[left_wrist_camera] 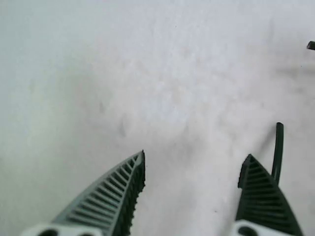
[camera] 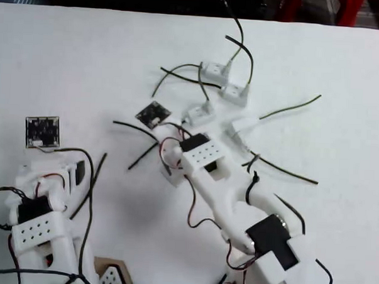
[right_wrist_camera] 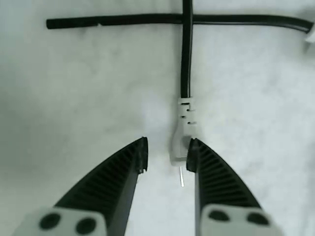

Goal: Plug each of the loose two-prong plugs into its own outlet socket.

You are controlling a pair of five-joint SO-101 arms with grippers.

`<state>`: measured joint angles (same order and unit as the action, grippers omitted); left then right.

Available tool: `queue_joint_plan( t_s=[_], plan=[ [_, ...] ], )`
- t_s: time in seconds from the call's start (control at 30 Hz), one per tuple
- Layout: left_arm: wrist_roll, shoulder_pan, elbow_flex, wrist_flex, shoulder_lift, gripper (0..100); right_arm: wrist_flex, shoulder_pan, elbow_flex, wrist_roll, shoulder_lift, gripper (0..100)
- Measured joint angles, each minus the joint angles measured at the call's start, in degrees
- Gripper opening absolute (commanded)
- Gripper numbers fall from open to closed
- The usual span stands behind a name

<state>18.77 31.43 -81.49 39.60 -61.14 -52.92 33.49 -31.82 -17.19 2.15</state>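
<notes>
The left pincer (left_wrist_camera: 195, 160) gapes wide above bare worktop (left_wrist_camera: 147, 73), with a dark cable end (left_wrist_camera: 279, 147) just beside one finger. The right pincer (right_wrist_camera: 168, 146) stands narrowly parted. A white two-prong plug (right_wrist_camera: 183, 132) lies between its tips, close against one finger, its black cord (right_wrist_camera: 185, 59) running straight ahead.

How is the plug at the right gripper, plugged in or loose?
Loose: the plug lies on the table with a bare prong showing.

White table (camera: 67, 61) — dark beyond its edge.
</notes>
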Motion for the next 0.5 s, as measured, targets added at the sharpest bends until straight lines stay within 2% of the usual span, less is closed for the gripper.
queue_joint_plan(
  t_s=[0.23,0.4,0.5],
  plan=[
    [0.00,0.00,0.00,0.00,0.00,30,0.35,-2.29,0.00,-3.16,3.43,12.8],
    [0.00,0.00,0.00,0.00,0.00,30,0.35,-2.46,0.44,-3.52,4.40,1.4],
    [0.00,0.00,0.00,0.00,0.00,30,1.85,-2.55,0.26,-3.52,4.40,1.9]
  ],
)
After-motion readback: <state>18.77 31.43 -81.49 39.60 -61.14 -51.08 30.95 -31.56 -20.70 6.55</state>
